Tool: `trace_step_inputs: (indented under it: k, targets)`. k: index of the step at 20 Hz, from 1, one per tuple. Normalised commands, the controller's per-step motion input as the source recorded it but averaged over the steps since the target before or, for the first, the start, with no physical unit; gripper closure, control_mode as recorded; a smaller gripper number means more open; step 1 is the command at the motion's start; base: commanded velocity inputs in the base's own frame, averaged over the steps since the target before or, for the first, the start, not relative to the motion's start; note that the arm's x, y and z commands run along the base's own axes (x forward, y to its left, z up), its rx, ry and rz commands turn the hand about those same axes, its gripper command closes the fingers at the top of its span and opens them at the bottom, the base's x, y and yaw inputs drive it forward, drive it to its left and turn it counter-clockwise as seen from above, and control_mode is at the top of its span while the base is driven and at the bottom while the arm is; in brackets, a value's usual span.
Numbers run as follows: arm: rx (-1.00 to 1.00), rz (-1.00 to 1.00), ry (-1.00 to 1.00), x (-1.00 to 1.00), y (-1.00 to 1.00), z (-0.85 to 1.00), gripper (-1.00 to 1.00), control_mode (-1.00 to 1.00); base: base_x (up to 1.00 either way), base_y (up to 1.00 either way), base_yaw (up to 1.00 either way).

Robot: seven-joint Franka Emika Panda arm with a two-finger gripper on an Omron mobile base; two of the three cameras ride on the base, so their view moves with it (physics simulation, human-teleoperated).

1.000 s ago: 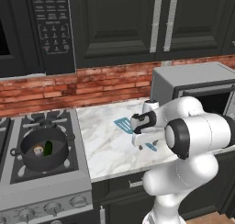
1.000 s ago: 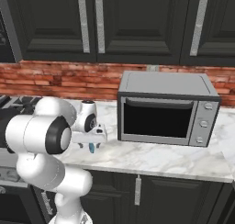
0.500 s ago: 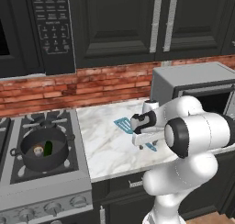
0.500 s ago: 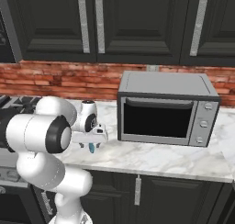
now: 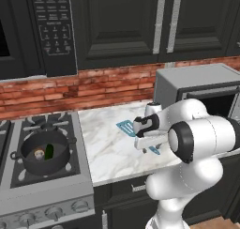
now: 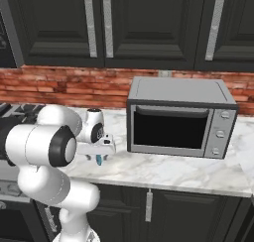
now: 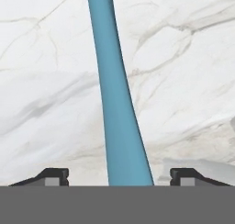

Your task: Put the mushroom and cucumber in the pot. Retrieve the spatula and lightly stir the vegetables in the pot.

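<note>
Fingertips of the gripper (image 7: 117, 176) stood apart at the bottom of the hand view, one on each side of the spatula (image 7: 118, 103), whose light blue handle ran up the middle of that frame between them with marble showing on both sides. The jaws were open and straddled the handle without touching it, so nothing was gripped yet; that placement looked meant for a pinch across the thin handle.

In the left base view the spatula's slotted head (image 5: 125, 126) lay flat on the counter (image 5: 105, 148) just left of centre, with the hand low over the handle, which was mostly hidden under it.

At the lower left of that view the pot (image 5: 45, 153) sat on the stove's burner (image 5: 44, 176), with the mushroom (image 5: 37, 153) and cucumber (image 5: 48, 151) already inside, side by side. By my judgement, loading was done and fetching the stirring tool was the step in hand.
</note>
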Motion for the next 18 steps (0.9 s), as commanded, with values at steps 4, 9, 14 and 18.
trace_step_inputs:
  k: [4,9,14,18]
  targets:
    - [0.00,0.00,0.01,-0.04,0.01,-0.04,1.00,-1.00,0.00,0.00,0.00]
    - [0.00,0.00,0.00,-0.03,0.00,-0.03,1.00,-1.00,0.00,0.00,0.00]
    - [0.00,0.00,0.00,-0.05,0.02,0.00,1.00,-1.00,0.00,0.00,0.00]
    - [0.00,0.03,-0.13,-0.65,-0.01,0.21,1.00,-1.00,0.00,0.00,0.00]
